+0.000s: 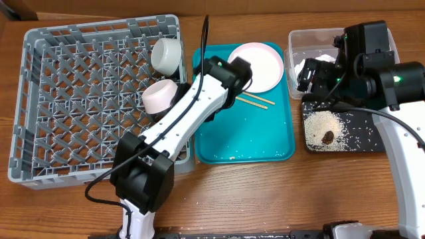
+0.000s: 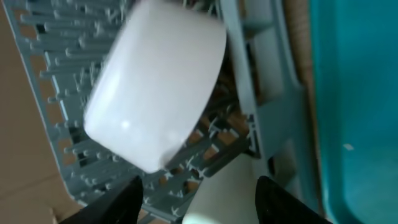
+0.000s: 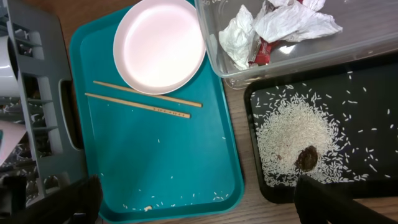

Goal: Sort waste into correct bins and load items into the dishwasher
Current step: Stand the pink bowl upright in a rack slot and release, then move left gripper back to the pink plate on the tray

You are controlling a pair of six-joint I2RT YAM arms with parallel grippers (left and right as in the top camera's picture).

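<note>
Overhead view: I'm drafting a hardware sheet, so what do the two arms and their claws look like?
Both arms have white tubular links between blocky black joint housings. A thin black cable loops along the left arm; the right arm shows a small green light. In the wrist views, the claw fingers are plain black.

Bright, even light; left wrist pic blurred.
</note>
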